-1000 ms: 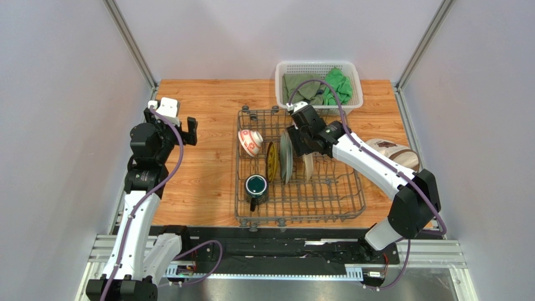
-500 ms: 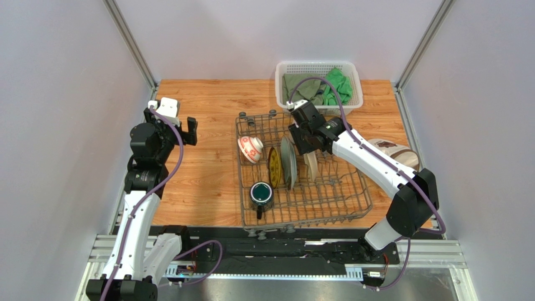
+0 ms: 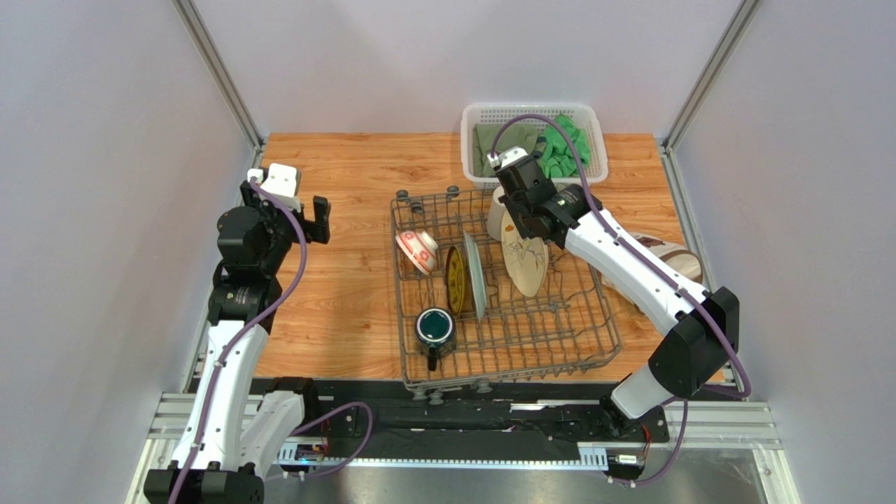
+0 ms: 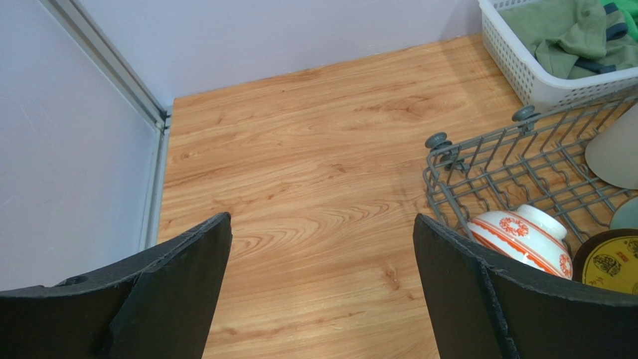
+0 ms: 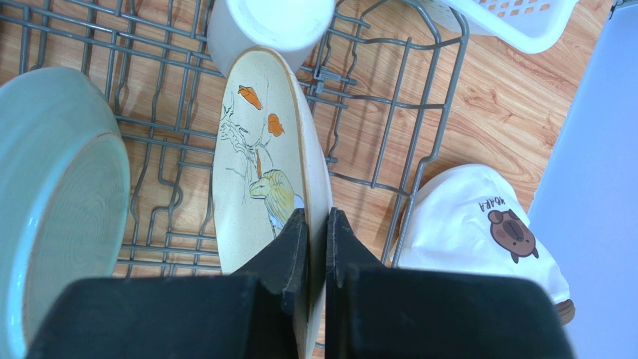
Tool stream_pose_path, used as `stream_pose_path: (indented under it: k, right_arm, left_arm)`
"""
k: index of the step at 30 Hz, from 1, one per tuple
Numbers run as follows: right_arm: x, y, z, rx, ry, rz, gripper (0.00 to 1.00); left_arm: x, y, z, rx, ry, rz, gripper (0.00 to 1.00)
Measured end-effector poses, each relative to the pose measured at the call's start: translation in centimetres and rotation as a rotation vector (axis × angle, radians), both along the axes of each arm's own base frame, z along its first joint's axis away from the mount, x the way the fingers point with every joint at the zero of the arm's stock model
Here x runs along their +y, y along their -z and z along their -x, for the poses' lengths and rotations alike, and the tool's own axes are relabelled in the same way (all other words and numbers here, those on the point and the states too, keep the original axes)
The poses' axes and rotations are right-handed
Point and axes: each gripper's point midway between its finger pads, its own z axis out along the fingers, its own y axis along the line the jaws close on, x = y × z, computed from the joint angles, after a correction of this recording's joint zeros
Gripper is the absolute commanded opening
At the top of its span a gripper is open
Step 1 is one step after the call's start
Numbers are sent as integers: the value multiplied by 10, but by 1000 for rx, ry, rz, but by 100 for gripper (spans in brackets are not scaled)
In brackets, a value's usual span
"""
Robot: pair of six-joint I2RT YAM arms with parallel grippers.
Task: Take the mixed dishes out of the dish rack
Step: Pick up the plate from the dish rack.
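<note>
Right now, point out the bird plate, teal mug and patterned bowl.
bird plate (image 5: 254, 161), right wrist view, painted face
teal mug (image 3: 433, 327), top view, interior
patterned bowl (image 4: 524, 238), left wrist view, outer side

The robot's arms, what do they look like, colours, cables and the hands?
The left arm and right arm have white shells with black joints, and a purple cable loops along each. The left hand and right hand each carry two broad matte black fingers. Small white markings show on the black joints.
</note>
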Motion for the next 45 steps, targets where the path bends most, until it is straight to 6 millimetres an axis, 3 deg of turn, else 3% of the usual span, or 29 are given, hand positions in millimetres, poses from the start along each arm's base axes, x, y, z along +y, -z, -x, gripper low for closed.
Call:
stream_pose_path:
  k: [20, 35, 45]
  right_arm:
    - [2, -2, 3, 16, -39, 64, 0]
    - [8, -20, 7, -3, -82, 126, 0]
    - [31, -37, 9, -27, -130, 41, 0]
  left_arm:
    - [0, -3, -1, -13, 0, 0, 99]
    - [5, 3, -5, 4, -26, -5, 99]
    - [-6, 6, -6, 16, 34, 1, 99]
